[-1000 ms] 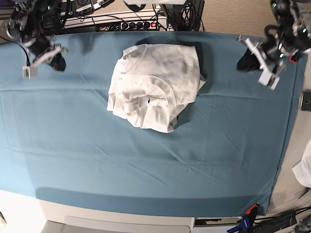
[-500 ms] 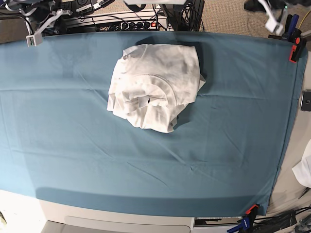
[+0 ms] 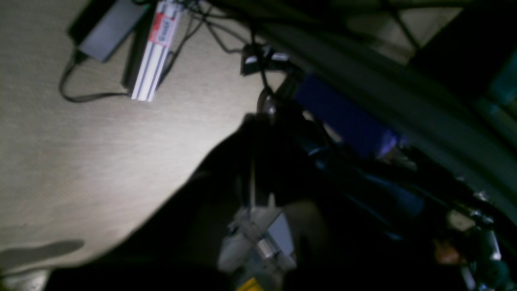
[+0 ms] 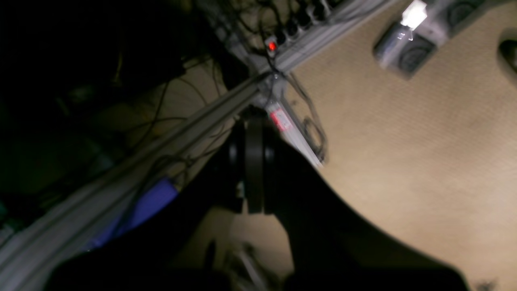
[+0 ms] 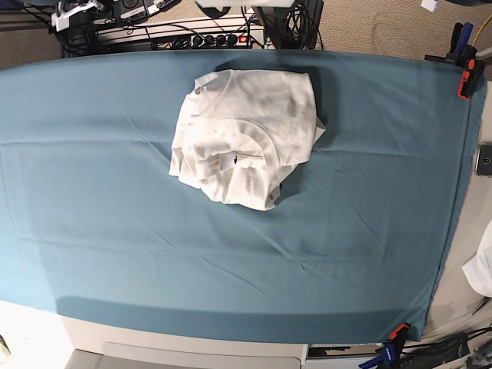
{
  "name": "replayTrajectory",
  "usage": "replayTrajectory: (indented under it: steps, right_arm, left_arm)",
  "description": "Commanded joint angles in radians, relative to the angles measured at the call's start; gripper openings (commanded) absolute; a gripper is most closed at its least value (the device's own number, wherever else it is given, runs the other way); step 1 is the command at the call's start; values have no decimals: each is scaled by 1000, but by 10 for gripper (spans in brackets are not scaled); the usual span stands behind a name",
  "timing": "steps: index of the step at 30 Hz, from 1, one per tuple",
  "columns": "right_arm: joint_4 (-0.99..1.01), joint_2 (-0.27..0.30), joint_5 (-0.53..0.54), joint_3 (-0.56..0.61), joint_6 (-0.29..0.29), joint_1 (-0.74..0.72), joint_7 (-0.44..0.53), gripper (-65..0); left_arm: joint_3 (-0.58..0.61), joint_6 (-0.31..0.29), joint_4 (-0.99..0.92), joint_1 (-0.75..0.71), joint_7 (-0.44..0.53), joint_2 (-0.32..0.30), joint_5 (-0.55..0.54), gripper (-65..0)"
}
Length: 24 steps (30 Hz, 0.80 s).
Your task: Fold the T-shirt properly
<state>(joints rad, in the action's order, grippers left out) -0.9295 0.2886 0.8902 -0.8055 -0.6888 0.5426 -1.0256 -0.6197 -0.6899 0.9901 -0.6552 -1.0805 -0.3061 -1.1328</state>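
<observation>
T-shirt [image 5: 246,137] sits in a loose, lumpy bundle on the teal cloth [image 5: 115,231] toward the table's far edge — layers could slump apart unpressed. Left gripper [image 3: 252,178] and right gripper [image 4: 252,169] both closed, empty, over floor; a second ago they flanked the shirt — now withdrawn.

Wrist views dark and blurred
Both arms lie almost wholly beyond the base view's far edge; the T-shirt [image 5: 244,138] hides its own folded-under layers, seemingly.
</observation>
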Motion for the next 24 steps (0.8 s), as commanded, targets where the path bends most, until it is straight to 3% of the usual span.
replayTrajectory:
  steps: [1,4,9,11,14,17,19,22,24]
  right_arm:
    - [56,24,-8,-5,-6,-15,31,-650]
    - [254,27,-92,-5,-2,-104,164,-650]
    - [488,18,-284,-5,21,-252,342,-650]
    - [546,19,-397,-2,51,-304,416,-650]
    - [586,19,-593,51,143,-361,563,-650]
    - [587,4,-808,153,268,-389,756,-650]
    - [587,-15,-964,237,328,-401,831,-650]
    - [587,-49,-1130,387,360,-409,885,-650]
    - [587,-73,-1144,487,374,-410,892,-650]
  left_arm:
    - [35,-8,-21,-2,24,-10,-5,-650]
    - [196,-8,-89,48,181,-9,110,-650]
    - [467,6,-145,154,512,18,459,-650]
    - [544,97,-157,195,660,43,628,-650]
    - [642,311,-161,246,806,89,847,-650]
    - [740,531,-162,285,846,122,981,-650]
    - [803,649,-183,312,846,135,1025,-650]
    - [873,751,-287,372,883,156,1045,-650]
    - [887,758,-378,412,903,177,1043,-650]
